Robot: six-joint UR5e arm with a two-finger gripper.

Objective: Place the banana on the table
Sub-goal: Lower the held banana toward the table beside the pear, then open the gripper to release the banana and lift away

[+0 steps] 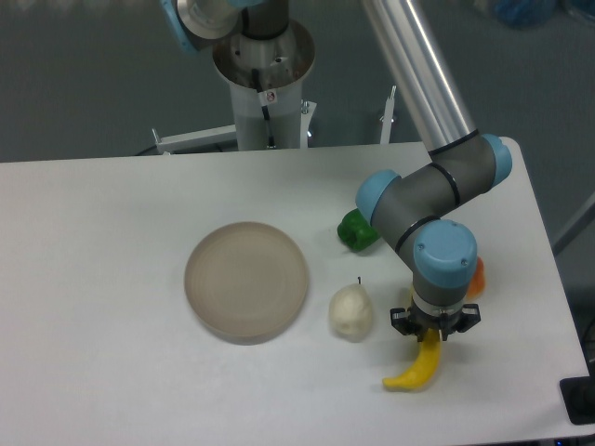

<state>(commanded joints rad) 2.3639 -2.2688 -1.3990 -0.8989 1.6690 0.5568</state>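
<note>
The table (112, 279) fills most of the view, white and matte. The arm (418, 200) comes in from the upper right, folds at its blue-capped joints and points its wrist straight down near the right front corner. On the left middle sits the round beige plate (246, 281), with nothing on it. Just right of it stands the pear (350, 311), pale, stem up, and behind that a green object (356, 229) half hidden by the arm. A small orange fruit (477, 277) peeks out behind the wrist.

The banana (416, 369) lies directly below the gripper (434, 333) — its middle is between the jaws, its long axis slanting down and to the left, the lower tip toward the front edge. That tip looks to be touching or all but touching the tabletop; I cannot tell which. The jaws appear clenched on the banana's middle, though the fingers are small and dark here.

Judging from this, the fruit is at its spot — what remains is to let go and lift straight up.
</note>
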